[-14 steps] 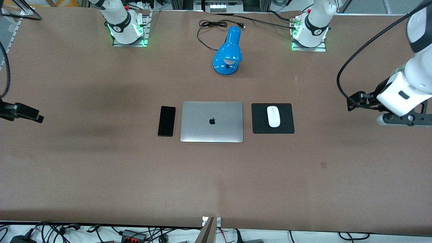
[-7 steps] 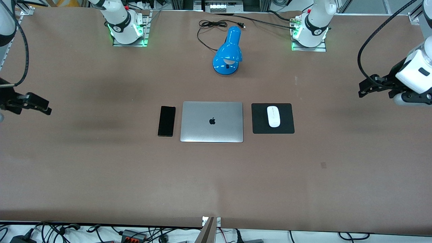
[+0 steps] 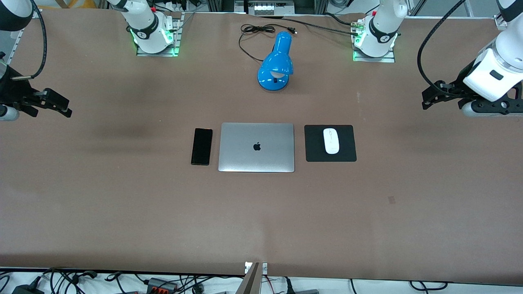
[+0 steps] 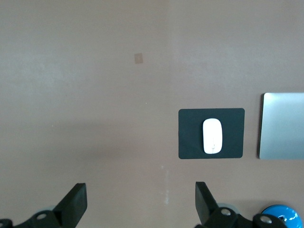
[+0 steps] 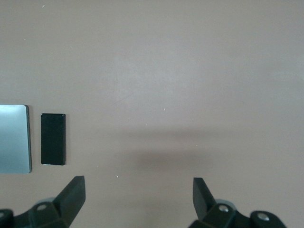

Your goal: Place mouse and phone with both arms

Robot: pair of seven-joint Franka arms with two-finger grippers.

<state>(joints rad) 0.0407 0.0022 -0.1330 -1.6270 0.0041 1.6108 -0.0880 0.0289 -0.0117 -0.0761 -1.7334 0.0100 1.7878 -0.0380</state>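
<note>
Across the middle of the brown table (image 3: 122,212), three flat things in one row. At the centre, a closed silver laptop (image 3: 256,147) with a dark logo on its lid. Just beside it toward the right arm's end, apart by a thin strip of table, the phone (image 3: 202,146): slim, black, glossy, lying flat with its long side along the laptop's edge. Just beside the laptop toward the left arm's end, a black square mouse pad (image 3: 330,143), and on the pad, near its middle, the mouse (image 3: 331,141): white, oval, glossy, a thin grey line at one end. Farther from the front camera than the laptop, a blue desk lamp (image 3: 276,63) with its black cord (image 3: 253,34) looped on the table. Up in the air over bare table at the left arm's end, well apart from the mouse, the left gripper (image 3: 427,102), fingers (image 4: 76,202) spread wide with nothing between them. Over bare table at the right arm's end, well apart from the phone, the right gripper (image 3: 61,107), fingers (image 5: 73,192) likewise spread wide and empty. At the farthest edge, the two arm bases, lit green.
</note>
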